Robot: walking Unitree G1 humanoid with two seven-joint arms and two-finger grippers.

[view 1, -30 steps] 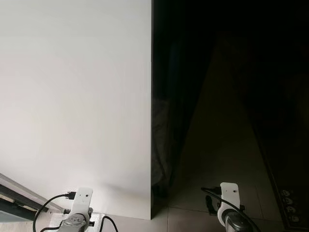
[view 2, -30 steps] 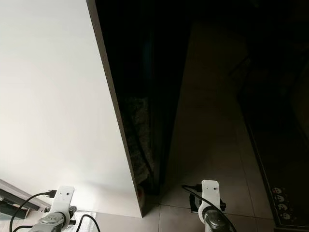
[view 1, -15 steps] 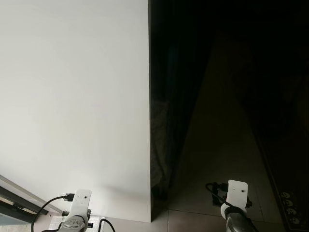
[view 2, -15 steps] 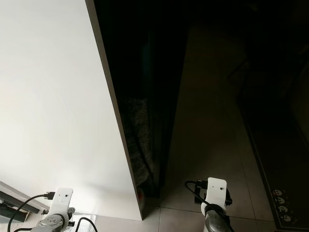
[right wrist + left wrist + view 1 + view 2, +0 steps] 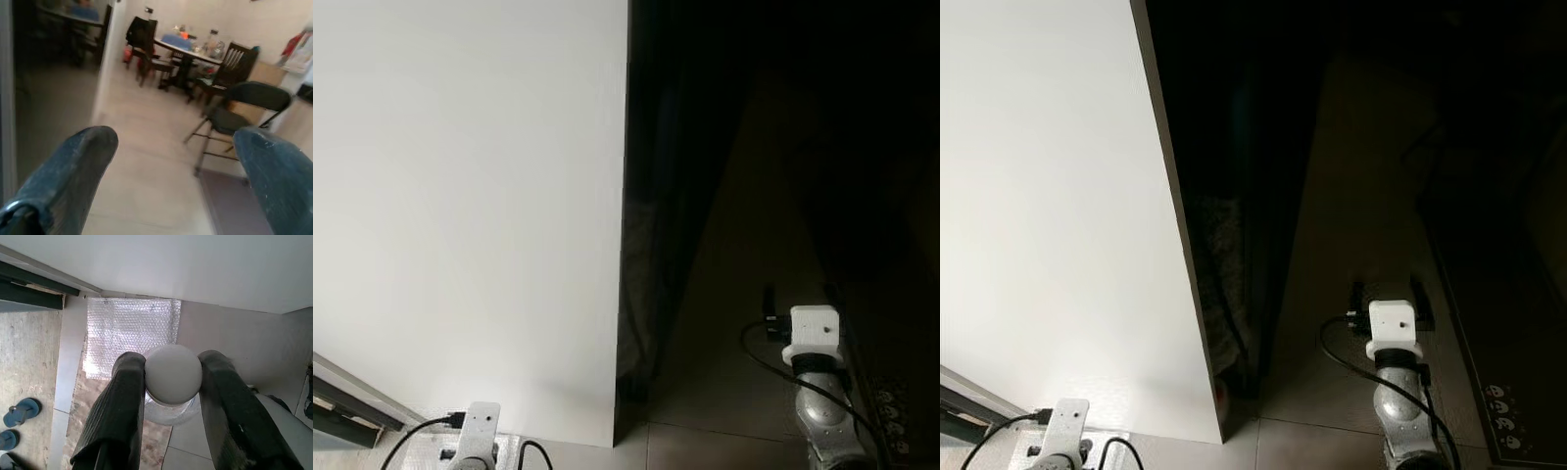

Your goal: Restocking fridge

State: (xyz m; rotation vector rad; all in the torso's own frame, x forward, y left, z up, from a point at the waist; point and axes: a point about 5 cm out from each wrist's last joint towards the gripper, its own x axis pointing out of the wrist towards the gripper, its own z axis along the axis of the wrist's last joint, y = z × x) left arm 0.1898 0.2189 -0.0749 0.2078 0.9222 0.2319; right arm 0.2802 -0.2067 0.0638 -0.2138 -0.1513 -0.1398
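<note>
My left gripper (image 5: 172, 374) is shut on the round white cap (image 5: 173, 373) of a clear bottle (image 5: 168, 411), held low over the floor. In the eye views its white wrist mount (image 5: 478, 431) sits at the bottom left, in front of a tall white panel (image 5: 470, 196). To the right of that panel is a glossy black front (image 5: 773, 147), very dark, with no handle to make out. My right wrist (image 5: 815, 328) is raised before the black front. The right gripper (image 5: 173, 166) is open, its fingers (image 5: 73, 169) wide apart with nothing between them.
Bubble wrap (image 5: 129, 333) lies on the tiled floor below the left gripper, with sandals (image 5: 19, 411) and a dark door track nearby. A patterned mat (image 5: 1503, 401) lies at the far right. The right wrist view looks toward a dining table (image 5: 188, 46) and a black folding chair (image 5: 244, 105).
My right arm has risen and reached forward along the black front. The left wrist has sunk slightly toward the bottom edge of the picture. The camera has shifted a little.
</note>
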